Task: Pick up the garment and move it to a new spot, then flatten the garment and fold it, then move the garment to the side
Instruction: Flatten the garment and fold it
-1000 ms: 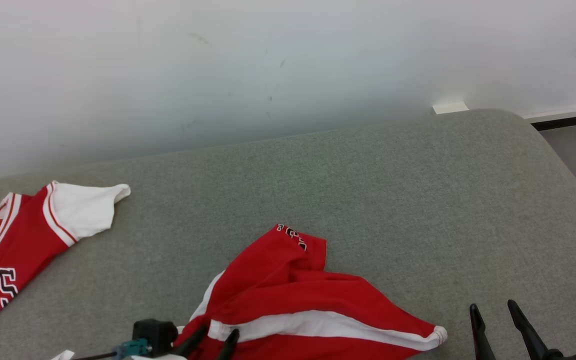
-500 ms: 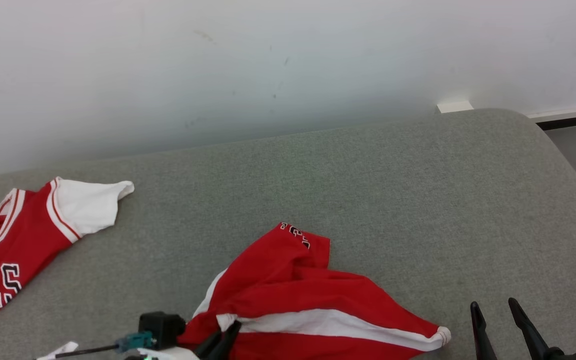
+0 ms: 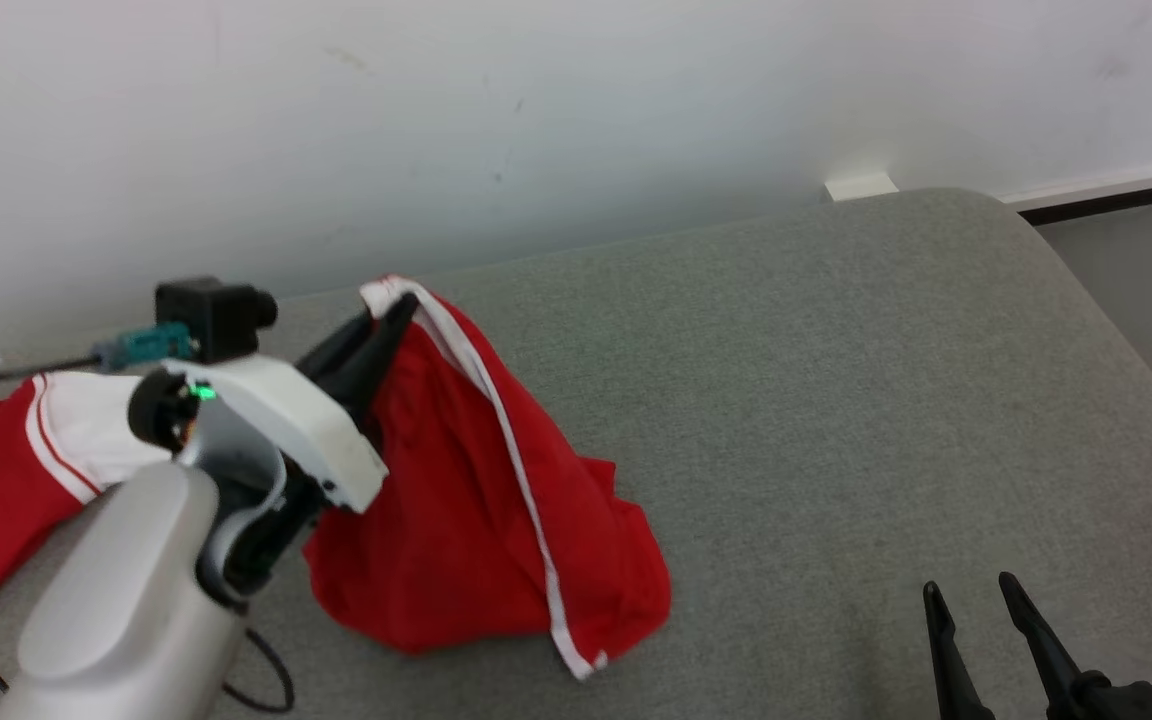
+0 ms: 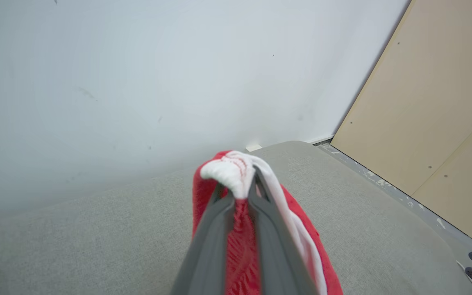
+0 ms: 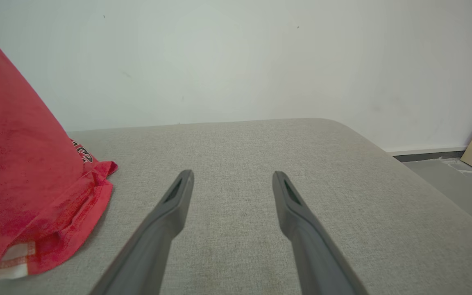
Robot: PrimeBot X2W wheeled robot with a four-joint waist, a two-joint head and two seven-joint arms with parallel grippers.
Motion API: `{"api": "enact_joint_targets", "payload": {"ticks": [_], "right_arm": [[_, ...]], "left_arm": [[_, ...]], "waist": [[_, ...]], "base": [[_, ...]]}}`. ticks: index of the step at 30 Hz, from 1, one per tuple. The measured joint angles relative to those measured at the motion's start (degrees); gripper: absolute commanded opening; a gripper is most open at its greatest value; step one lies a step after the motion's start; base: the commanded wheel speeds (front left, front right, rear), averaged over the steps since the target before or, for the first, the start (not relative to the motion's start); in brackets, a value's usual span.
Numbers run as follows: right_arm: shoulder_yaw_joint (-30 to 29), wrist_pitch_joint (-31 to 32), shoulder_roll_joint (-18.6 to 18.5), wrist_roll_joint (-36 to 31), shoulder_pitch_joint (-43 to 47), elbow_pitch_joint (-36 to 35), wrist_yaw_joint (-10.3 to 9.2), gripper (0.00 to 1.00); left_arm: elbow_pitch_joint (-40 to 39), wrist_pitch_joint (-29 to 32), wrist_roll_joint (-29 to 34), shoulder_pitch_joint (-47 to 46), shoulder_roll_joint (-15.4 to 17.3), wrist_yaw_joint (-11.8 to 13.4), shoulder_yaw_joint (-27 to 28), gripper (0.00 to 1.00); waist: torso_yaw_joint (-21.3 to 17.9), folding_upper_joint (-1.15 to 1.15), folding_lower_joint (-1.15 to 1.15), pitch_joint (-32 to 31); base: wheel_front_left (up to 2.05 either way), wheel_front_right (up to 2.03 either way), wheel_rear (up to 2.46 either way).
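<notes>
The left gripper [image 3: 399,308], fingers closed on the hem, is holding up the red, white-striped fabric garment [image 3: 456,500], its lower end resting on the grey fabric-covered table [image 3: 836,400]. The right gripper [image 3: 968,600] is waiting, fingers open. Relocating, flattening, folding and setting aside remain.

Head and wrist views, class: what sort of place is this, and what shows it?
Probably a bare indoor workroom or lab: a grey fabric-covered surface against a plain scuffed white wall, a beige panel beside it.

We see a rounded silver-grey left forearm [image 3: 116,600], a white wrist housing [image 3: 286,425] with a green LED [image 3: 204,392], and a black camera block [image 3: 214,312] on a teal connector [image 3: 148,346]. A black cable [image 3: 271,690] loops underneath; the right gripper [image 3: 969,587] has long, dark, tapered fingers.
</notes>
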Motion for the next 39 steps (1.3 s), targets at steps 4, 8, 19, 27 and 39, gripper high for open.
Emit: {"api": "enact_joint_targets", "payload": {"ticks": [4,8,19,27,39], "right_arm": [[0.3,0.0,0.0,0.4,-0.6,0.2,0.0,1.0],[1.0,0.0,0.1,1.9,-0.9,0.4,0.0,1.0],[0.7,0.0,0.1,2.8,-1.3,0.5,0.0,1.0],[-0.6,0.0,0.1,2.4,-0.4,0.4,0.0,1.0],[-1.7,0.0,0.1,1.1,1.3,0.1,-0.01,1.0]], "left_arm": [[2.7,0.9,2.6,-8.8,0.5,0.5,0.2,0.0],[5.7,-0.7,5.2,-16.0,0.4,1.5,0.3,0.0],[12.0,-11.7,9.6,-24.4,-5.3,5.5,0.2,0.0],[7.4,-15.8,9.6,-13.2,-7.6,8.0,-1.6,0.0],[-6.3,-13.6,5.7,25.9,-4.3,14.5,-5.9,0.0]], "waist": [[-1.9,0.0,0.0,1.2],[-3.9,0.0,0.0,2.3],[-5.9,0.0,0.0,3.2],[-3.2,0.0,0.0,2.3],[4.1,0.0,0.0,0.2]], "base": [[0.0,0.0,0.0],[0.0,0.0,0.0],[0.0,0.0,0.0],[0.0,0.0,0.0],[0.0,0.0,0.0]]}}
